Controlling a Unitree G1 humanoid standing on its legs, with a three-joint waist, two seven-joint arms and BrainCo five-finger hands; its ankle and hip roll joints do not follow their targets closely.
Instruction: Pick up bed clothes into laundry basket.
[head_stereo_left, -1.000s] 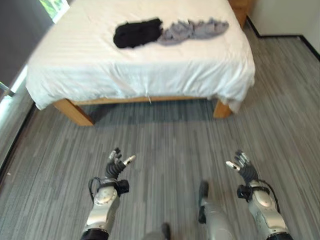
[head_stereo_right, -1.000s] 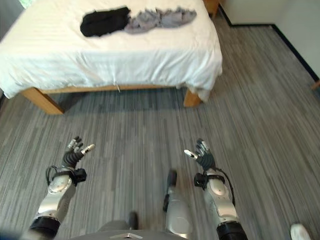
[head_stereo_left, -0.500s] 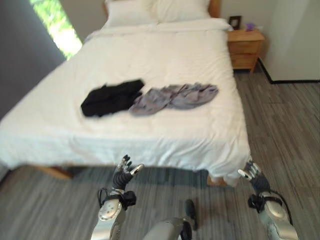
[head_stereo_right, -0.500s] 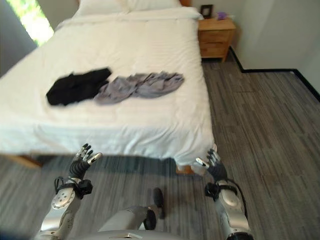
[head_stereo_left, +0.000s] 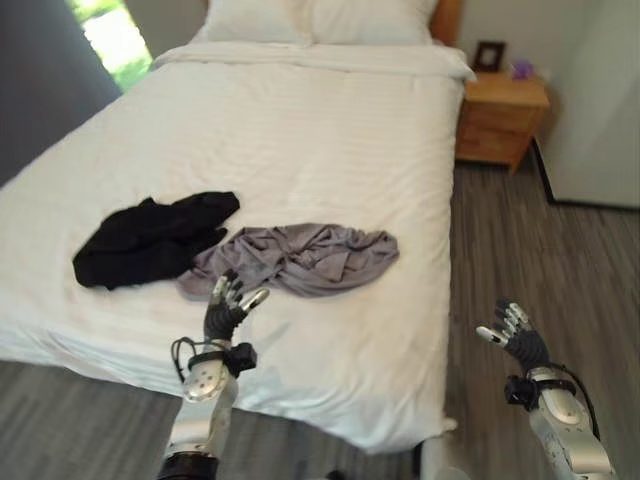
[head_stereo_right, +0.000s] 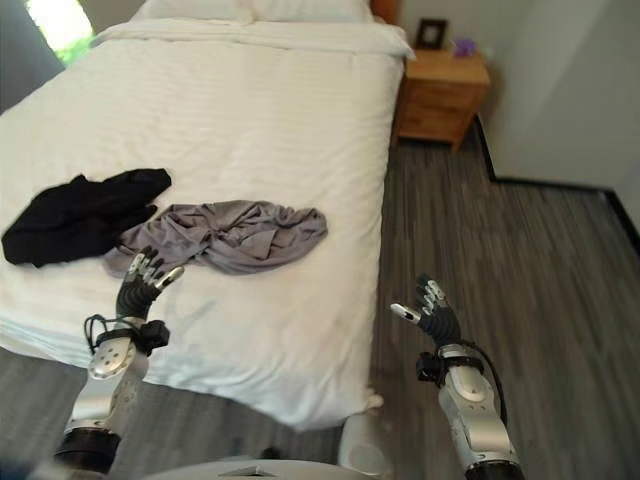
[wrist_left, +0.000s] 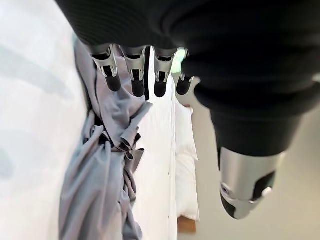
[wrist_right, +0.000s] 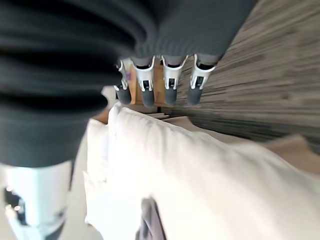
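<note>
1. The left hand (head_stereo_left: 226, 308) hovers over the bed's (head_stereo_left: 330, 130) near edge at about 7 o'clock in the eye views, palm turned inward, fingers loosely spread and holding nothing. In its wrist view the fingertips (wrist_left: 137, 86) point along the grey garment (wrist_left: 107, 170) with clear air between.
2. The right hand (head_stereo_right: 433, 315) hangs over the floor (head_stereo_right: 520, 260) at about 5 o'clock, off the bed's right side, fingers relaxed and empty.
3. The grey garment lies crumpled on the sheet just beyond the left hand, at about 12 o'clock from it. It looks like thin, limp cloth: light, soft, likely to drape and trail when lifted. The thick bunched fold near its middle seems the best place to pinch, since a flat edge would probably slip or drag the sheet with it.
4. The black garment (head_stereo_left: 150, 238) rests at about 10 o'clock from the left hand, touching the grey one's left end. It looks a little denser but equally floppy; its heaped centre offers the fullest handful.
5. Farther off, pillows (head_stereo_left: 310, 18) sit at 12 o'clock and a nightstand (head_stereo_left: 500, 118) at 1 o'clock.
6. No basket can be made out, so neither garment is yet collected.
</note>
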